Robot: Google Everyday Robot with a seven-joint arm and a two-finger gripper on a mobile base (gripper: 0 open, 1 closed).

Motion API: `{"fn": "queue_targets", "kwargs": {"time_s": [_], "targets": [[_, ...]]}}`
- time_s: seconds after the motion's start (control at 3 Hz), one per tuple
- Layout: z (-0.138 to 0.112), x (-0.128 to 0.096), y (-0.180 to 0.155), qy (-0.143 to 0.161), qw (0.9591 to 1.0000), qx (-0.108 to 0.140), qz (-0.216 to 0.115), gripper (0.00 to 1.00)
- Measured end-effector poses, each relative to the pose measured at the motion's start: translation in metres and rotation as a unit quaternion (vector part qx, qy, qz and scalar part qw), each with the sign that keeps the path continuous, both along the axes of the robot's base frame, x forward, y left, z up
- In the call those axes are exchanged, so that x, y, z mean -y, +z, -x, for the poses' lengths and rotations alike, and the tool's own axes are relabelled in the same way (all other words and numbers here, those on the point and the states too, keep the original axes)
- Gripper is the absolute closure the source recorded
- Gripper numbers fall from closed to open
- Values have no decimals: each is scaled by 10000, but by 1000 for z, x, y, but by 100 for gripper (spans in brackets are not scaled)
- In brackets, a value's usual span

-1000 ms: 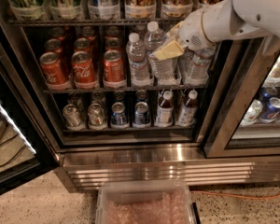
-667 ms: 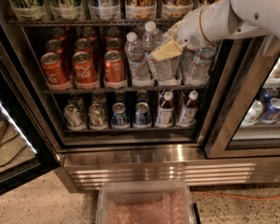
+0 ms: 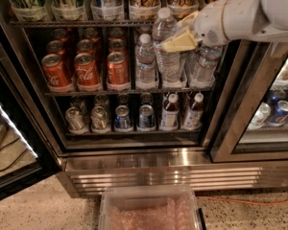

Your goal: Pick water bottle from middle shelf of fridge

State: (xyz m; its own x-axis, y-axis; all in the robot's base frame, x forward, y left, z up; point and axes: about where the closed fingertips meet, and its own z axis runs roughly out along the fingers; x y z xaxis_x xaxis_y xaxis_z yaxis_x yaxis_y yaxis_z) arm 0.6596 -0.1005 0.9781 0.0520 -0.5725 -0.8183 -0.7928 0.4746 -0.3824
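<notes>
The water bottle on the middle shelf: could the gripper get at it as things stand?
Probably yes: the gripper looks closed around the water bottle, inside the open fridge, with nothing between them.

A speckled floor (image 3: 38, 210) carries a clear plastic bin (image 3: 149, 210) at bottom centre and an orange cable (image 3: 259, 199) at right; a light strip (image 3: 12, 128) glows left. My fingers (image 3: 180, 40) are upper right.
</notes>
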Motion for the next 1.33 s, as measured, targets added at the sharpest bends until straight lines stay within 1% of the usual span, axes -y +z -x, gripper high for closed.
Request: {"fn": "queue_targets", "kwargs": {"time_s": [0.33,0.67,1.0,1.33], "targets": [[36,18,50,-299,9959,556,-643,100],[70,39,67,-404,9886,538,-1348,100],[90,47,69,-180,9807,217,-1935,100],[90,47,69,-180,9807,217,-1935,100]]}}
